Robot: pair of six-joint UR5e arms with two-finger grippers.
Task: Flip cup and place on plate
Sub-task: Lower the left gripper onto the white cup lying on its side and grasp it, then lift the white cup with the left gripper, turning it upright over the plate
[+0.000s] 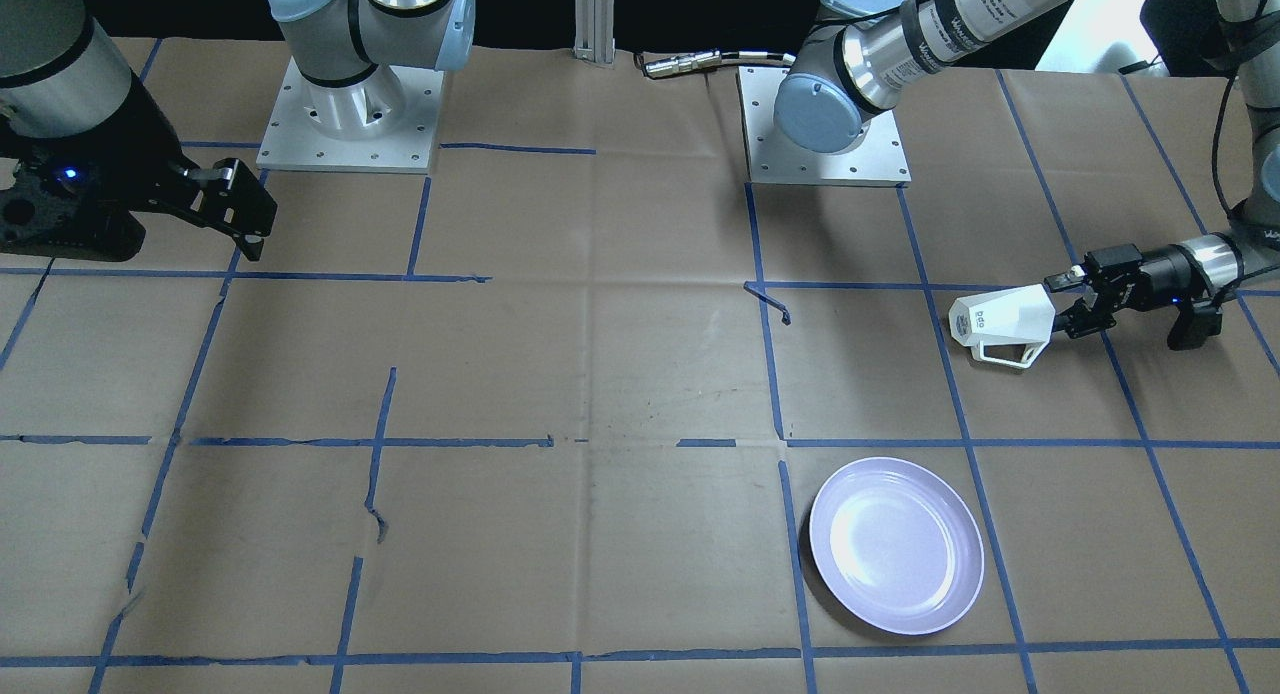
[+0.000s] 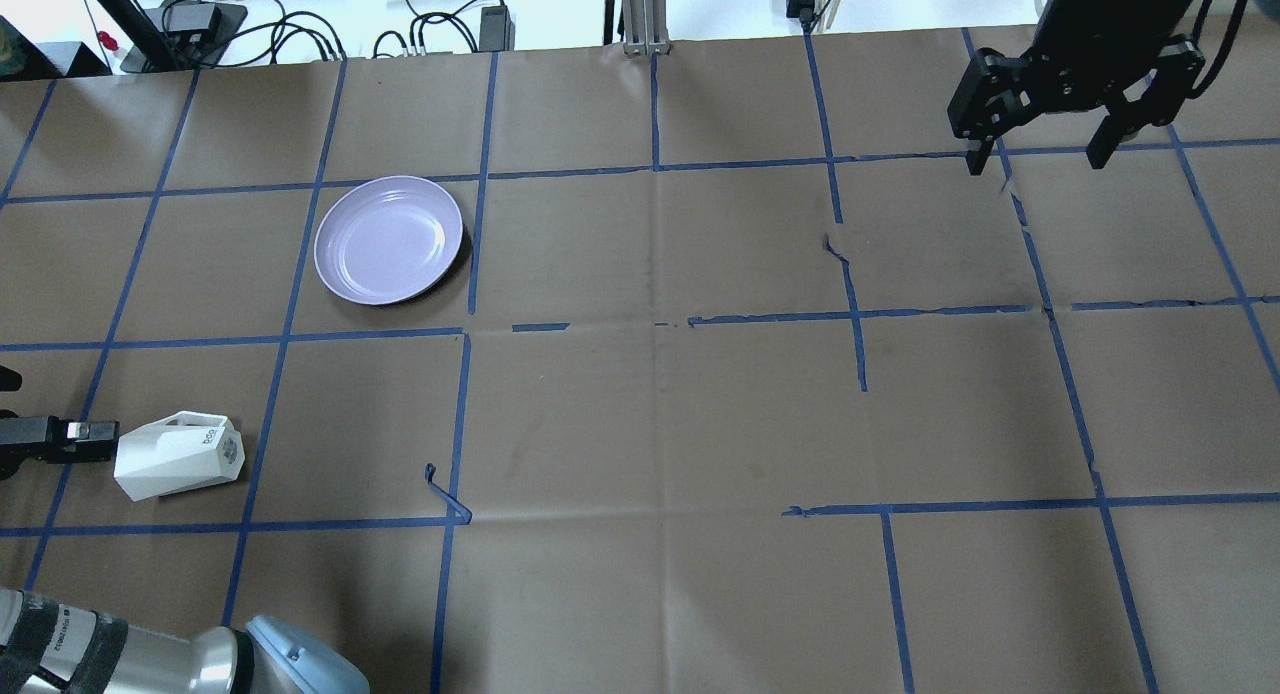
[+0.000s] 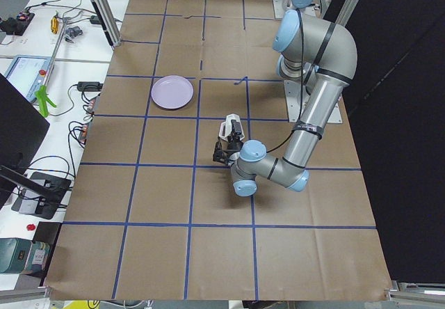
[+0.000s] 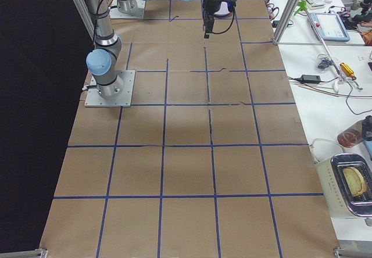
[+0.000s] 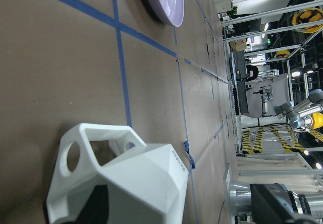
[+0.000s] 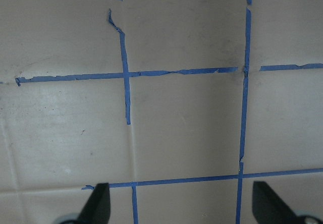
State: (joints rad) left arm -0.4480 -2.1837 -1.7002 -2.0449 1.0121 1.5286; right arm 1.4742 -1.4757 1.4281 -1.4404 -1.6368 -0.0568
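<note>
Brown paper marked with a blue tape grid covers a wide table [image 1: 600, 374], with two robot arms bolted at its far edge. One arm, the robot's left arm [image 1: 900, 44], reaches low over its own side of the table. The right arm [image 1: 60, 84] is raised over the opposite side. A round pale lavender plate [image 1: 897, 545] sits flat on the paper, on the left arm's side, with nothing on it. A small white faceted cup [image 1: 1003, 319] is tipped on its side, well apart from the plate and nearer the robot, its base pointing away from the pincer. The left gripper [image 1: 1062, 299] is open at the cup's wide rim end. The cup touches the paper. The right gripper [image 2: 1038, 159] hangs above bare paper, fingers spread wide, holding nothing.
</note>
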